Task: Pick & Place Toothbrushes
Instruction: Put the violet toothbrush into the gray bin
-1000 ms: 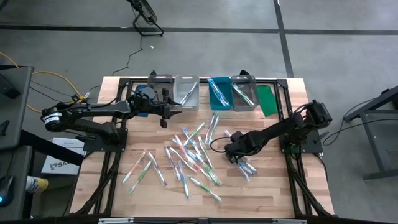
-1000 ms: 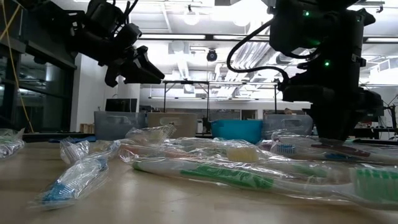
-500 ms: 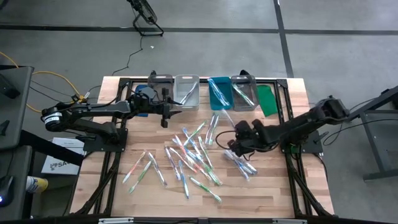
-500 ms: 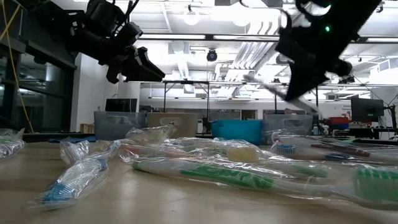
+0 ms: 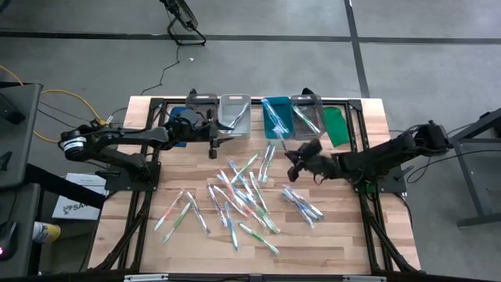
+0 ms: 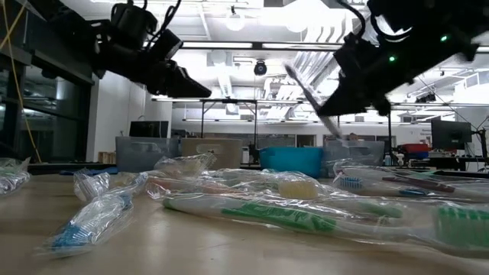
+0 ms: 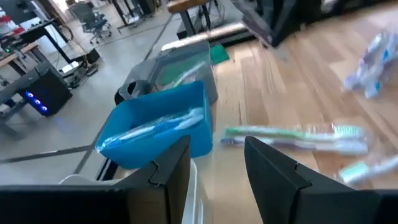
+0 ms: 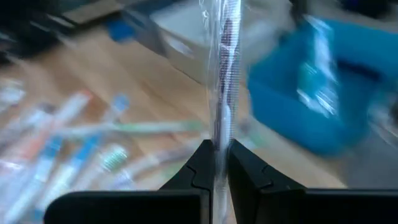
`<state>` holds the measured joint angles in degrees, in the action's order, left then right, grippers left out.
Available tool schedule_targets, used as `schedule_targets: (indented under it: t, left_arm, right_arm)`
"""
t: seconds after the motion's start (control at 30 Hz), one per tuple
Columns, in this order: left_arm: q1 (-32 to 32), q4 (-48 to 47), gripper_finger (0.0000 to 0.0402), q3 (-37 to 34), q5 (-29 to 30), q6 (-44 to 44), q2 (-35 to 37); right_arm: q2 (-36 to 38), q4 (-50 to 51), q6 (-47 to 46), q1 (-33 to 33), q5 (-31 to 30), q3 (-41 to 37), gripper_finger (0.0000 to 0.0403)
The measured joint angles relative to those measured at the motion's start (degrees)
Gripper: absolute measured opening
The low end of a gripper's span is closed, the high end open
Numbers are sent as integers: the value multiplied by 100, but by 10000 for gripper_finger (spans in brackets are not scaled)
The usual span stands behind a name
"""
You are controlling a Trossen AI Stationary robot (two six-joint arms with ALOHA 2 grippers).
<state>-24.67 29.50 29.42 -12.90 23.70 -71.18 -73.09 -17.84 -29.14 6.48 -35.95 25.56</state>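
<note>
Many wrapped toothbrushes point(image 5: 243, 192) lie scattered on the wooden table. My right gripper point(image 5: 295, 159) hovers over the table to the right of the pile and in front of the teal bin point(image 5: 275, 117). It is shut on one toothbrush in a clear wrapper point(image 8: 219, 81), which also shows in the low view as the slanting held toothbrush point(image 6: 309, 93). My left gripper point(image 5: 215, 142) hangs open in front of the clear bin point(image 5: 235, 116). Nothing is between its fingers point(image 7: 214, 168). My right gripper pinches the wrapped toothbrush near one end point(image 8: 217, 140) between its two fingers. Most of the toothbrush sticks out past the fingertips. It is lifted clear of the table and slants upward point(image 6: 298, 76).
A row of bins stands along the far edge: a grey bin point(image 5: 202, 108), the clear one, the teal one and another clear bin point(image 5: 307, 116), with a green sheet point(image 5: 335, 125) beside them. Bare wood lies near the table's front edge point(image 5: 329, 243).
My right gripper has risen from the right side of the pile with one toothbrush and moved toward the far edge and the teal bin. It has tipped from pointing down to nearly level. The toothbrush is now clear of the table. My left gripper has rolled a little in place.
</note>
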Motion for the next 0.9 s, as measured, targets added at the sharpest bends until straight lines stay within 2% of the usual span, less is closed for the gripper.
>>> schedule_targets:
  t: [0.1, 0.2, 0.37, 0.5, 0.63, 0.9]
  left_arm:
    - [0, 342, 147, 95, -363, -333, -322]
    - [21, 834, 147, 265, -873, -714, -625]
    - [218, 1293, 147, 685, -1116, -1009, -1081]
    - [318, 1259, 147, 1121, -1139, -983, -1318]
    - [374, 1235, 147, 1465, -1180, -812, -1561]
    - [372, 1232, 147, 1759, -1325, -917, -1828]
  right_arm:
    - [-95, -1465, 985, -417, 710, -246, 17]
    - [-253, -2251, 1797, -773, 1259, -262, 17]
    - [-817, -3552, 2332, -1212, 2175, -259, 17]
    - [-1329, -4255, 2347, -1394, 2513, -260, 17]
    - [-1838, -4896, 2447, -1439, 2574, -124, 17]
    - [-2450, -4862, 2760, -1401, 2616, 423, 17]
